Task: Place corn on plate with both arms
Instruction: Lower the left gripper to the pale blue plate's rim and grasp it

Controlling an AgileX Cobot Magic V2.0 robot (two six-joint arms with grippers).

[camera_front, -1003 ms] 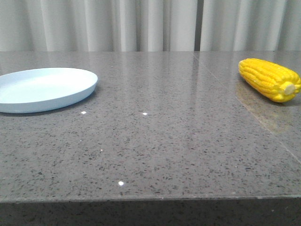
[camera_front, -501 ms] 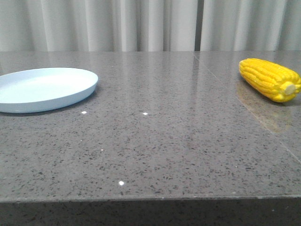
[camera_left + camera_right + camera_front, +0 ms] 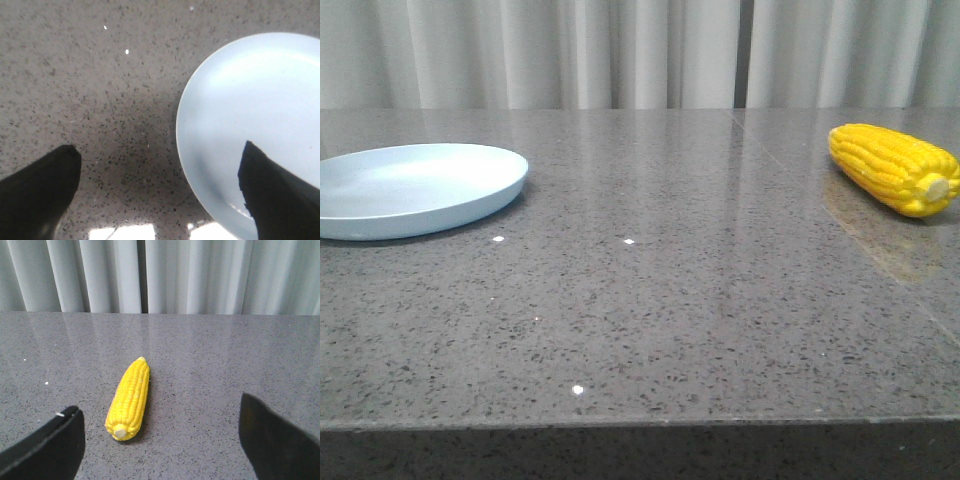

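The yellow corn [image 3: 894,167] lies on the grey table at the far right, its cream stub end toward the camera. The pale blue plate [image 3: 410,187] sits at the far left. Neither gripper shows in the front view. In the right wrist view my right gripper [image 3: 159,435] is open and empty, and the corn [image 3: 129,398] lies on the table ahead of it, nearer one finger. In the left wrist view my left gripper [image 3: 159,170] is open and empty above the table, with one fingertip [image 3: 265,185] over the plate [image 3: 250,105].
The grey speckled stone table [image 3: 650,300] runs across the view, with its front edge near the camera. Pale curtains [image 3: 640,50] hang behind the table's far edge. A seam in the tabletop [image 3: 820,200] runs near the corn.
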